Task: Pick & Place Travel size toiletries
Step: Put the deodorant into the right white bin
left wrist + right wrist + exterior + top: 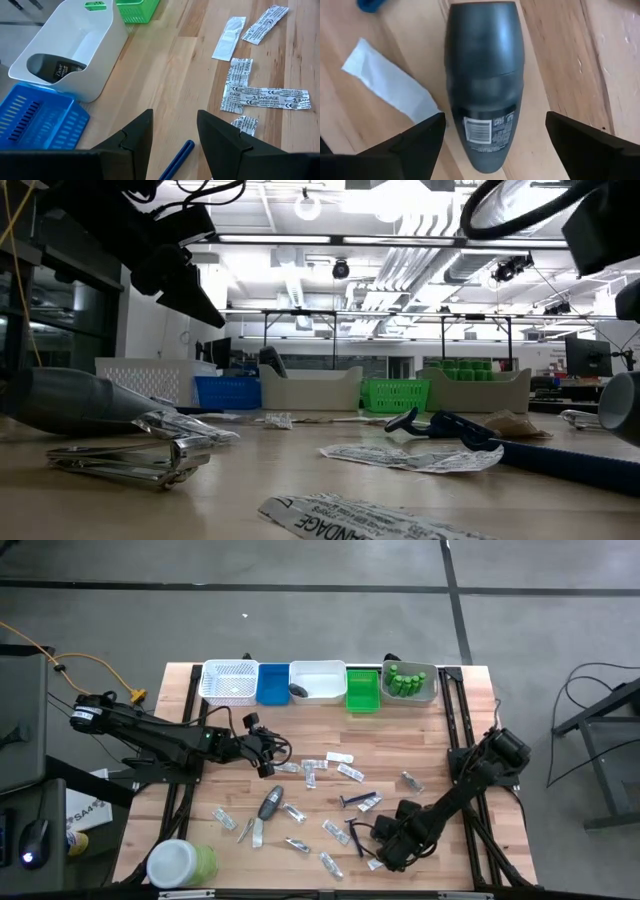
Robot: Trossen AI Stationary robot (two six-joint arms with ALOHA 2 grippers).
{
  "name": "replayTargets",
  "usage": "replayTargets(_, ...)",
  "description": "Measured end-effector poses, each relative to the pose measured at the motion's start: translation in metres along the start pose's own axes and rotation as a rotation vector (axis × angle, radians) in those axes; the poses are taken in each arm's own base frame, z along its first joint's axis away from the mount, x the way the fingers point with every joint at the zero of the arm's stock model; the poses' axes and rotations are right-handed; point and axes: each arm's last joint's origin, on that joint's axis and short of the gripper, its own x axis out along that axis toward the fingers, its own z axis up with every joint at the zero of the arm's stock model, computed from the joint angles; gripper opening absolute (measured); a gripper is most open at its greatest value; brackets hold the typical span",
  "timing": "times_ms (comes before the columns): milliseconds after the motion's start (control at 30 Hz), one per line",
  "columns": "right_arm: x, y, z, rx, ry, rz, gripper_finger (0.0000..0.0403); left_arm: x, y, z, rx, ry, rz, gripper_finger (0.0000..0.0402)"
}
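A dark grey oval piece (485,75) lies flat on the wooden table, label side up. My right gripper (494,120) (392,845) points down over it near the table's front edge, open wide. Its fingers stand on either side of the piece and touch nothing. My left gripper (268,762) (175,117) hangs above the table's left middle, slanting down, with a thin blue razor (177,159) on the table beneath it. Sachets (340,768), another razor (355,801) and a grey tube (270,805) lie scattered on the table. My left gripper has nothing between its two fingers. Only the razor handle's end (188,146) shows, lying on the table beyond the gap between the fingers. The rest of the razor lies below the wrist picture's bottom edge, so that part does not show.
A row of trays stands along the far edge: a white basket (230,682), a blue tray (272,683), a white one (322,672) with a dark piece inside, a green one (363,690), and one with green bottles (408,680). A big green jar (180,863) stands front left.
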Motion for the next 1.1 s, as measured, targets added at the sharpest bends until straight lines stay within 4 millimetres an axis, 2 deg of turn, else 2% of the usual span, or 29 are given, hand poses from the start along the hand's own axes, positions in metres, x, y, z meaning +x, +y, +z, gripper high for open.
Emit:
replayTargets(400,0.000,-0.002,0.009,0.023,-0.062,-0.003,0.0294,0.000,0.000,0.000,0.000,0.001,-0.011,0.0152)
replayTargets(600,0.002,-0.002,0.010,0.054,-0.060,-0.009,0.0290,0.000,0.000,0.000,0.000,0.002,-0.011,0.0152)
replayTargets(867,0.019,0.004,0.009,0.055,-0.017,-0.005,0.0290,0.000,0.000,0.000,0.000,0.003,-0.017,0.0152)
replayTargets(1100,0.019,0.004,0.009,0.085,-0.018,-0.004,0.0282,0.000,0.000,0.000,0.000,0.002,-0.018,0.0152)
